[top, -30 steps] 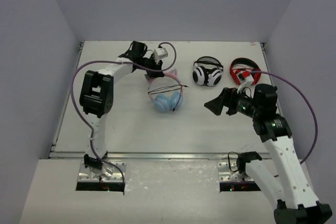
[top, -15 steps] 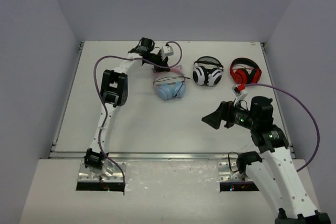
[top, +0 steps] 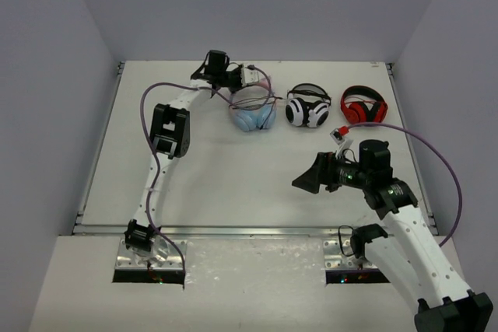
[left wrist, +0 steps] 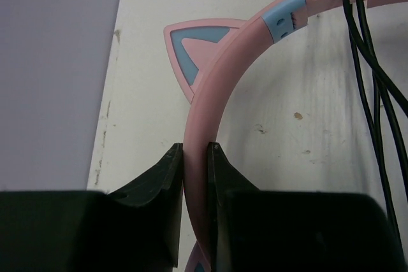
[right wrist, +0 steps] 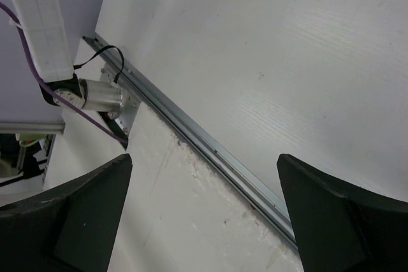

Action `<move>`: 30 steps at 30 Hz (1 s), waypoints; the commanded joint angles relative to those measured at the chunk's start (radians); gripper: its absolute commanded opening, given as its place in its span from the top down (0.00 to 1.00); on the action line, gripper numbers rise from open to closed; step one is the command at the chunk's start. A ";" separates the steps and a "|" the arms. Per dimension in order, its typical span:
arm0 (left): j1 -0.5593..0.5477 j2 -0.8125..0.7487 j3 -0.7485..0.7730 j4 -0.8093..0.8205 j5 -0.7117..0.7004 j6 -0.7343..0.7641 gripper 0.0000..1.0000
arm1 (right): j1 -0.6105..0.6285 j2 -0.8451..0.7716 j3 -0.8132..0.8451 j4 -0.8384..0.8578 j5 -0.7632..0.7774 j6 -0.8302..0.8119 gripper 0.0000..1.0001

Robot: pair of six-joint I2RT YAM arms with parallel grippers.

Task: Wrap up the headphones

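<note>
Left wrist view: left pincer (left wrist: 196,151) nipped tight on the pink headphones (left wrist: 224,71) (black cable (left wrist: 368,68) alongside), while right pincer (right wrist: 201,160) gapes wide, empty.

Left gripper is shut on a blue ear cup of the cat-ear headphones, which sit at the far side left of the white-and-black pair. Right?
Not quite. The left gripper is shut on the pink headband, not an ear cup; the left wrist view shows it pinched between the jaws. The headphones do sit at the far side, left of the white-and-black pair.
</note>
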 commanded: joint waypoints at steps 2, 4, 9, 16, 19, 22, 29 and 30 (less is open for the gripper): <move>0.027 0.004 -0.040 0.179 -0.038 0.220 1.00 | 0.014 0.033 -0.001 0.036 -0.001 0.001 0.04; 0.027 -0.011 -0.068 0.188 -0.044 0.251 1.00 | 0.014 0.045 -0.001 0.045 0.003 -0.001 0.04; 0.037 -0.043 -0.148 0.202 -0.045 0.289 0.69 | 0.019 0.075 -0.017 0.063 0.005 -0.004 0.04; 0.020 -0.040 -0.172 0.447 -0.077 0.089 0.49 | 0.020 0.067 -0.049 0.094 -0.005 0.001 0.04; 0.003 -0.089 -0.205 0.624 -0.134 -0.046 0.00 | 0.020 0.059 -0.043 0.080 -0.005 -0.007 0.04; -0.005 -0.175 -0.255 0.659 -0.140 -0.119 0.00 | 0.020 0.036 -0.033 0.076 -0.014 -0.008 0.04; -0.013 -0.458 -0.499 0.760 -0.330 -0.257 0.00 | 0.020 -0.010 -0.004 0.066 0.076 -0.070 0.03; -0.014 -0.482 -0.501 0.716 -0.379 -0.298 0.00 | 0.022 -0.007 0.005 0.056 0.153 -0.086 0.02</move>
